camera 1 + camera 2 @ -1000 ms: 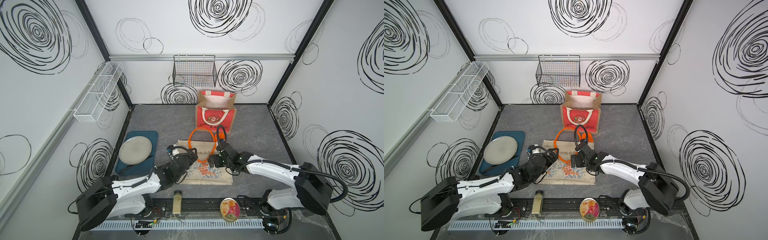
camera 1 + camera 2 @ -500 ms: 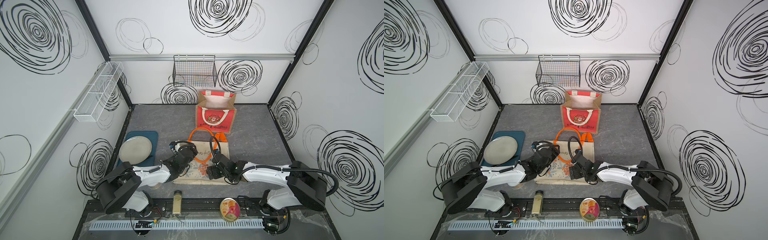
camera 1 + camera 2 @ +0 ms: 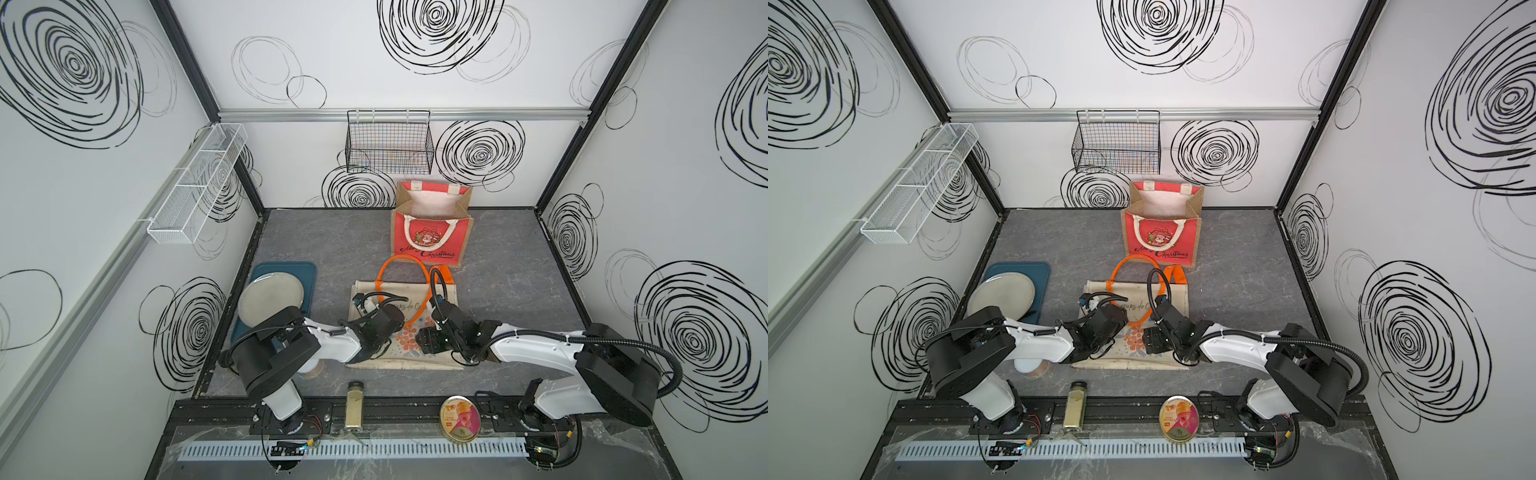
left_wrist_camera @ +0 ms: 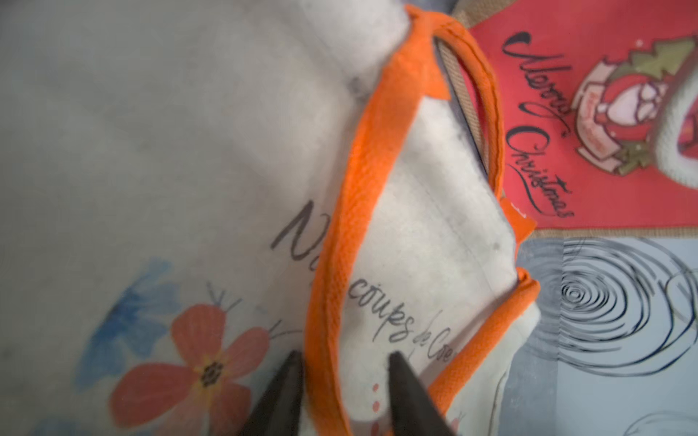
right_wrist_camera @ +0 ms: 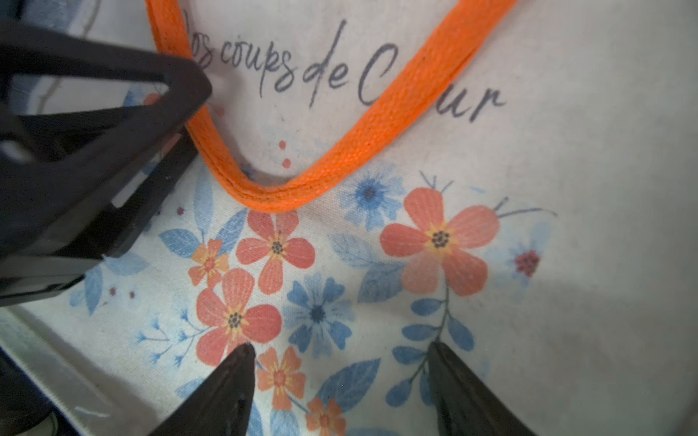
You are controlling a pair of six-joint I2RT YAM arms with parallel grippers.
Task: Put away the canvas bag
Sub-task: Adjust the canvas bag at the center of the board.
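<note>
Two grippers: left gripper (image 4: 343, 377) and right gripper (image 5: 340, 362) are both down low over the canvas bag (image 3: 409, 334), one arm stretched in from each side of the desk (image 3: 324, 245), heads almost meeting over the print.
Bag position: flat on the desk, midway along the front edge and just back from it. The printed face is up and the mouth points toward the back edge, clear in both top views (image 3: 1133, 345).
Orange handles (image 3: 401, 264): one loop spills off the mouth onto bare desk, ending just short of the red Christmas bag (image 3: 428, 245). The other strap (image 4: 340, 264) lies folded back across the script.
Left jaws: narrowly parted and astride that folded-back strap! One fingertip (image 4: 287, 385) sits against the strap's edge, and a strip of canvas shows before the other, so it is not pinched tight.
Right jaws: spread wide, fingertips (image 5: 234, 377) down at the flower print with nothing but printed cloth between them. Whether they touch the cloth, I cannot tell.
Red bag: upright with its mouth open, at the middle of the back edge.
Wire basket (image 3: 388, 145): black, hung on the back wall above the red bag.
White rack (image 3: 195, 187): mounted on the left wall.
Blue tray (image 3: 305, 270): along the left edge, with a grey plate (image 3: 270, 299) resting on it.
Front rail (image 3: 407, 409): a spice jar (image 3: 354, 405) lies there and a round tin (image 3: 460, 417) sits well apart from it, both off the desk past its front edge.
</note>
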